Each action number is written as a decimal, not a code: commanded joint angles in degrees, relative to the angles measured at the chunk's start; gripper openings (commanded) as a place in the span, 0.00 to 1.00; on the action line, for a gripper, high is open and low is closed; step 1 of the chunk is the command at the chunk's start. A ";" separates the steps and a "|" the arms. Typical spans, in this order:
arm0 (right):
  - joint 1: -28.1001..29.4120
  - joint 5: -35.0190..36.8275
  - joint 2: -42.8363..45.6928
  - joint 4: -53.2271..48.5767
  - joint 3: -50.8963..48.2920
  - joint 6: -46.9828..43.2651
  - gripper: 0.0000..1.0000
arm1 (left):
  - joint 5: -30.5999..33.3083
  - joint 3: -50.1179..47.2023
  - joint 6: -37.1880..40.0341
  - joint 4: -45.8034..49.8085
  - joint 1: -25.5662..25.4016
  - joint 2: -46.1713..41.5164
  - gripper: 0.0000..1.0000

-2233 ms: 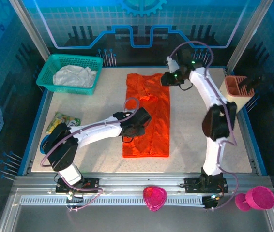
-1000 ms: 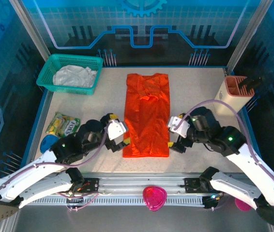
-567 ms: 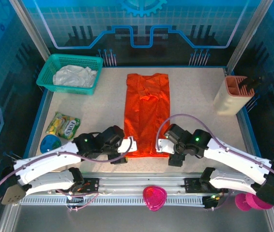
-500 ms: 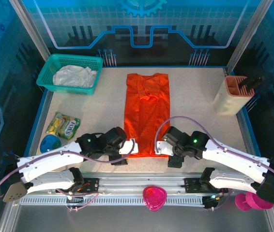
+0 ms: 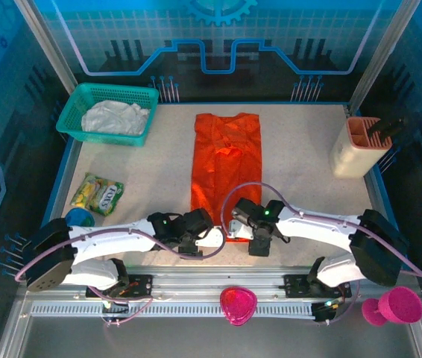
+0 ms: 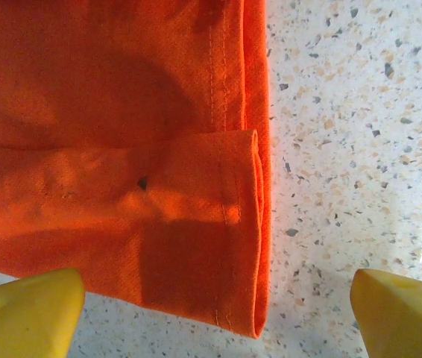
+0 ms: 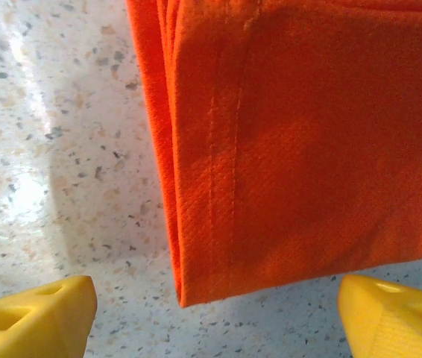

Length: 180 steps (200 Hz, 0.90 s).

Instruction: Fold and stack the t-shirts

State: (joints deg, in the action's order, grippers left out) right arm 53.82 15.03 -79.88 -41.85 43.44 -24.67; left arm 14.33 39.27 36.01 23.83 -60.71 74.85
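The orange t-shirt (image 5: 225, 171) lies folded into a long narrow strip down the middle of the table. My left gripper (image 5: 212, 237) hovers open at its near left corner, and my right gripper (image 5: 238, 227) hovers open at its near right corner. In the left wrist view, the yellow fingertips (image 6: 24, 317) straddle the folded hem corner (image 6: 233, 298), and the left gripper (image 6: 211, 324) holds nothing. In the right wrist view, the right gripper (image 7: 215, 324) spans the other layered corner (image 7: 196, 276), also holding nothing. The white t-shirt (image 5: 114, 117) lies crumpled in the teal basket (image 5: 74, 115).
A snack packet (image 5: 101, 195) and a blue object (image 5: 81, 218) lie at the left edge. A beige holder (image 5: 356, 145) stands at the right. A pink heart bowl (image 5: 238, 304) and a pink cup (image 5: 400, 303) sit on the front rail.
Both arms have moved from over the shirt's middle and its far right corner to its near hem corners and come down low. The orange shirt has not moved.
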 commanded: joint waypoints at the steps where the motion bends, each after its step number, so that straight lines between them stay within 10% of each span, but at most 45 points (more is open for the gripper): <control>1: -0.93 0.62 -2.12 1.67 0.68 -0.87 0.85 | 0.55 -1.47 1.89 -2.77 0.40 1.44 0.93; 180: -3.25 -2.19 -7.62 6.95 3.01 -1.04 0.60 | -1.89 1.43 9.99 -7.22 10.01 15.04 0.79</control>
State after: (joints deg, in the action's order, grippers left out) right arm 51.68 11.31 -86.28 -41.08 44.73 -25.36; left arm 6.59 40.84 43.79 22.24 -53.67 85.03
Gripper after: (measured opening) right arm 0.606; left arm 0.823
